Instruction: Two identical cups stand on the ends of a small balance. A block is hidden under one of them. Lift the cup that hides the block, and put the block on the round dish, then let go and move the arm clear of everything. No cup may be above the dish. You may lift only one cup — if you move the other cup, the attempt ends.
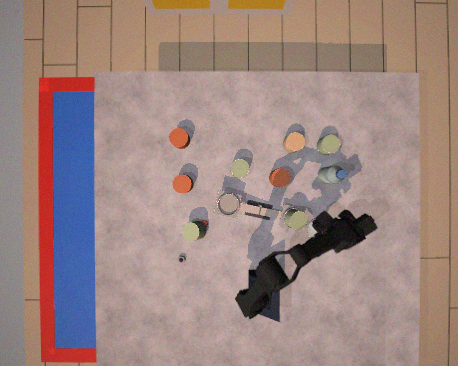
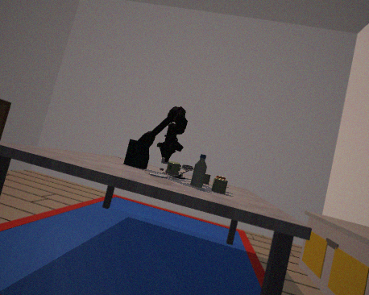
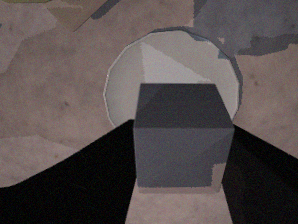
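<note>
The end effector (image 1: 330,227) (image 2: 164,159) (image 3: 177,131) is pinching a grey block (image 2: 163,160) (image 3: 182,145) between its two black fingers. In the wrist view, the block fills the lower centre of the frame, with the round dish (image 1: 312,229) (image 3: 120,80) behind it; the dish is pale, and its rim shows to the left, above and to the right. From the top, the arm (image 1: 272,275) (image 2: 159,129) stretches from the bottom centre toward the right, covering the block and most of the dish.

The balance (image 1: 259,210) stands at the centre of the top view, its left pan (image 1: 228,204) bare and its right end bearing a green cup (image 1: 297,219) (image 2: 173,168). This cup is just beside the dish, to its upper left.

Elsewhere on the worktop (image 1: 135,310) (image 2: 89,161), two orange cups stand at the left, one (image 1: 179,138) above the other (image 1: 182,183). A green cup sits lower left (image 1: 191,231), with something small and red beside it. A third orange cup (image 1: 280,177) stands above the balance. To the right of that cup is a bottle (image 1: 330,174) (image 2: 199,173) with a blue cap.
</note>
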